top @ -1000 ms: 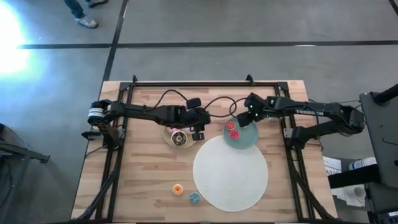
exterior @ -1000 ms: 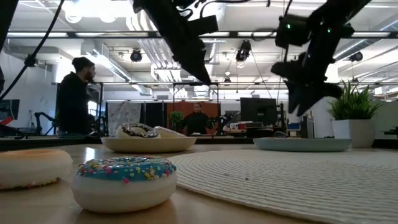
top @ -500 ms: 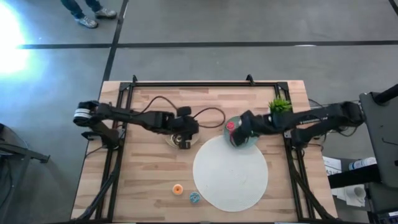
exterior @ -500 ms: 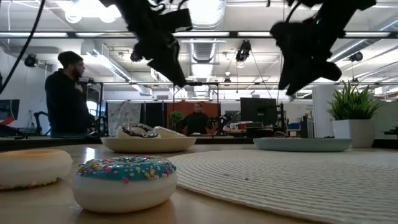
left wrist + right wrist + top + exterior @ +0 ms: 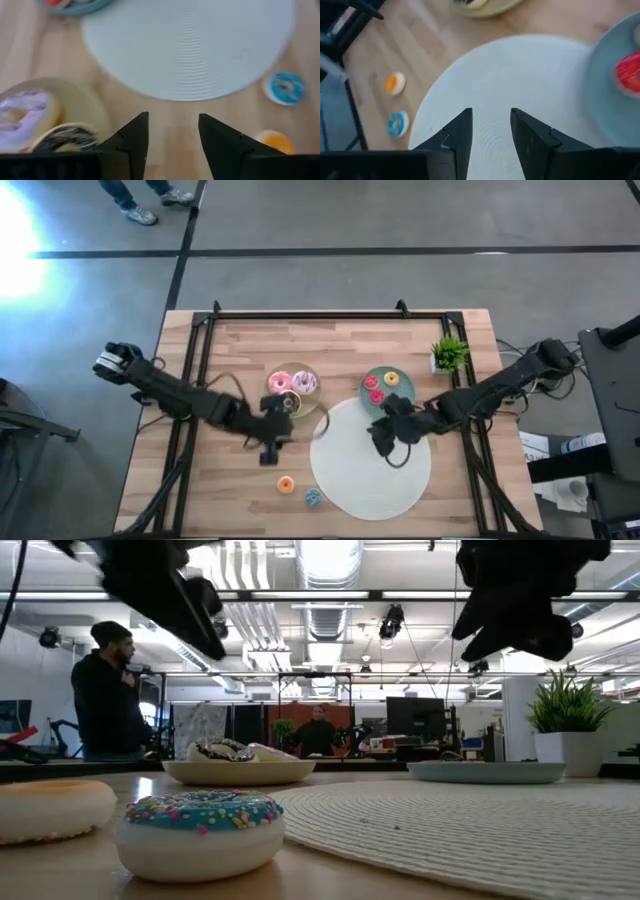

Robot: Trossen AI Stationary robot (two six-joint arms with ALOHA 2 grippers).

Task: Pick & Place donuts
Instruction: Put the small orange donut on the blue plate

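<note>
Both grippers are open, empty and raised above the table. My left gripper [image 5: 272, 445] [image 5: 172, 145] hangs over bare wood near the beige plate [image 5: 277, 370], which holds a pink donut [image 5: 280, 383], a purple-white donut [image 5: 304, 383] and a brown-white donut [image 5: 285, 402]. My right gripper [image 5: 383, 436] [image 5: 490, 135] hangs over the white mat [image 5: 370, 470], near the teal plate [image 5: 398, 402], which holds two red mini donuts [image 5: 373, 389] and a yellow one [image 5: 391, 378]. An orange mini donut [image 5: 286, 484] and a blue one [image 5: 313, 498] lie flat on the wood near the front edge.
A small potted plant [image 5: 450, 352] stands at the far right. Black frame rails run along the table's left, right and far edges. A cable loops beside the right gripper over the mat. In the low view a person [image 5: 105, 690] stands beyond the table.
Both grippers have moved toward the table's near edge. The left one has left the spot over the beige plate and gone near and left of it. The right one has left the teal plate and now hangs over the mat. Both plates now show uncovered.
</note>
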